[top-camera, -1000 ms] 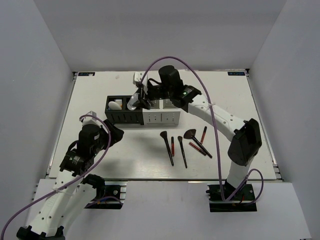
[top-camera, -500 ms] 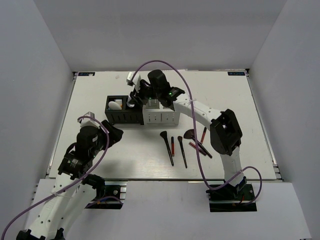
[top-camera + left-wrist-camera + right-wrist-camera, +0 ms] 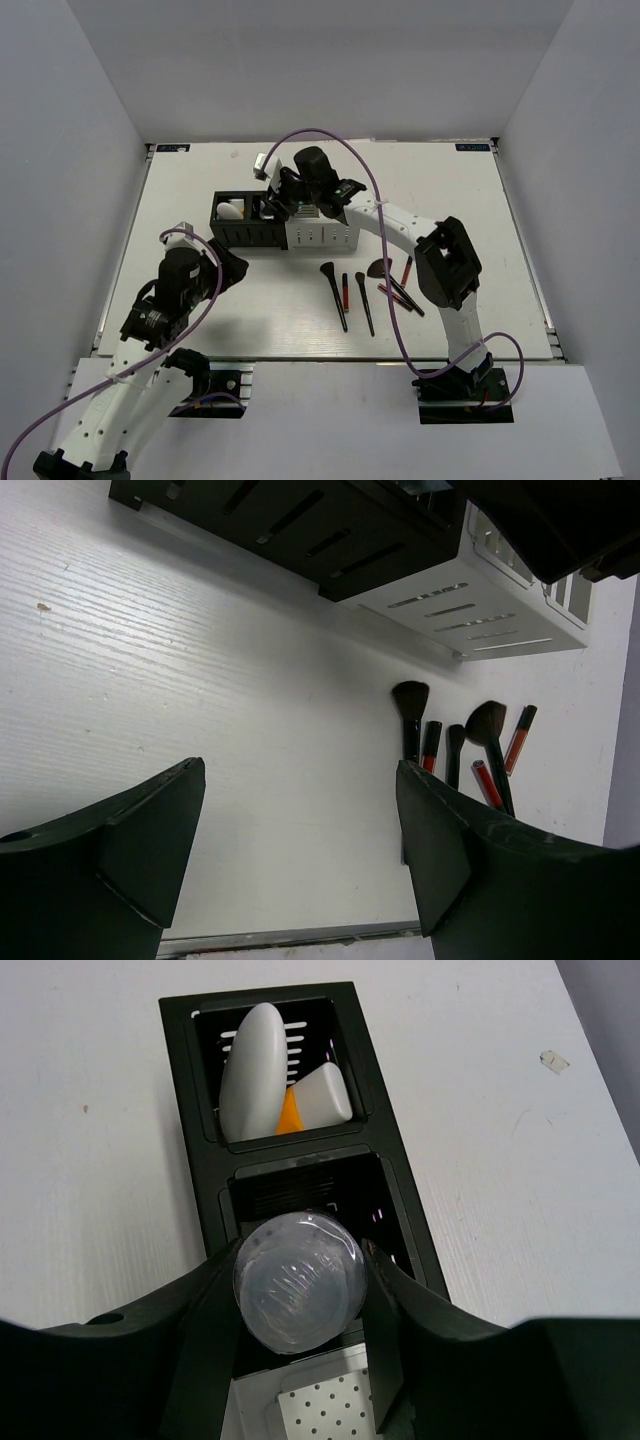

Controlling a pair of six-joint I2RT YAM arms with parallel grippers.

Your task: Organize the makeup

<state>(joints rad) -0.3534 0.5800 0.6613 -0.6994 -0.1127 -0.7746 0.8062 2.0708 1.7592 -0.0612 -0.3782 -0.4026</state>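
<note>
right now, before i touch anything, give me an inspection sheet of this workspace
surface: white table, with a black slotted box and a white slotted box side by side
job's things: white oval and orange tube in the black box's end compartment; small clear bottle held over the next compartment; three black brushes and three red sticks loose on the table
clutter: small scrap on the table
grippers: right gripper shut on the bottle; left gripper open, empty, above bare table
cables: purple cables loop over both arms
surroundings: plain white walls
</note>
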